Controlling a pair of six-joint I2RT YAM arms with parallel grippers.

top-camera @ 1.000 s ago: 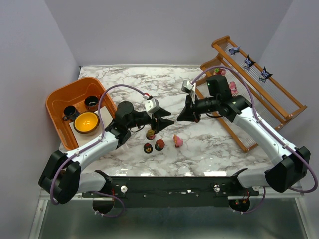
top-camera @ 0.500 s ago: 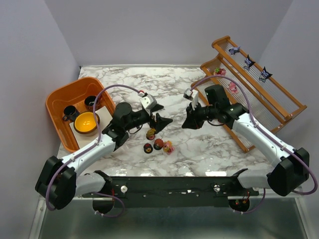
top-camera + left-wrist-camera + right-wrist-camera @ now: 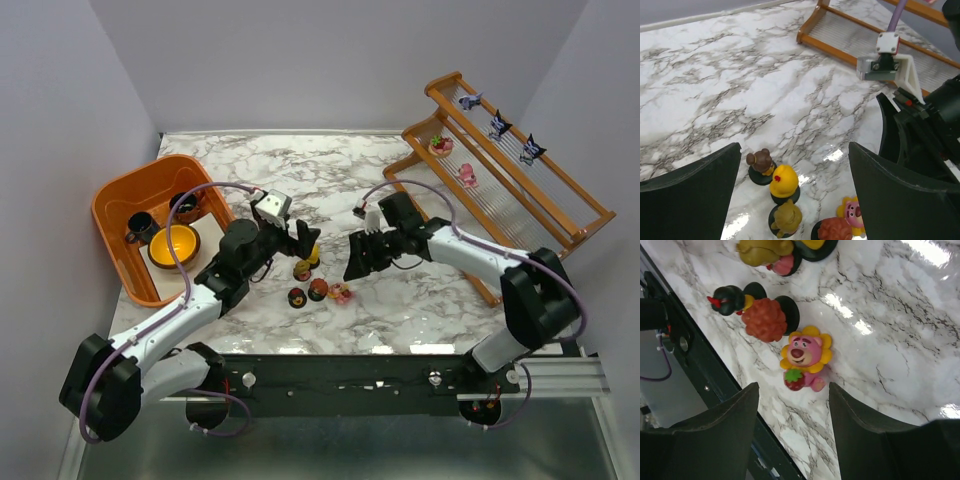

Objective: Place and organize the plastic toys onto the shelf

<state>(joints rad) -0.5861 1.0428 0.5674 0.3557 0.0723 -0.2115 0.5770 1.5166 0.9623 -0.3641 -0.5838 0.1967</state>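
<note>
**Toys on the table.** We count six in one tight cluster on the marble table (image 3: 300,165), between the two arms: a brown figure (image 3: 760,162), a yellow duck (image 3: 784,181), a tan figure (image 3: 787,217), a bumpy red-brown figure (image 3: 765,320), a black figure with a red beak and a pink bear (image 3: 803,360) with yellow petals. The bear appears to lie face up, while the others stand on dark round bases.

**Toys on the shelf.** The shelf (image 3: 560,190) stands at the far right. We see three purple-black figures (image 3: 497,125) on its upper rods and two pink ones (image 3: 466,175) on the lower rods.

**Left gripper** (image 3: 795,195). Its jaws are spread wide and hold nothing. It hovers over the brown, yellow and tan figures.

**Right gripper** (image 3: 792,425). Its jaws are apart and hold nothing. The pink bear lies on the table ahead of them.

**Other items.** An orange tub (image 3: 110,200) at the left holds dark cups and a yellow bowl (image 3: 172,246).

**Hazards, as we judge them.**
- The toys touch or nearly touch, so a closing finger may topple a neighbour.
- The two grippers sit near each other over one cluster, so they may collide.
- The bear lies flat, so a pinch may slip off it.
- The rods are thin and slanted, so a toy set down off-centre may tip or slide.
</note>
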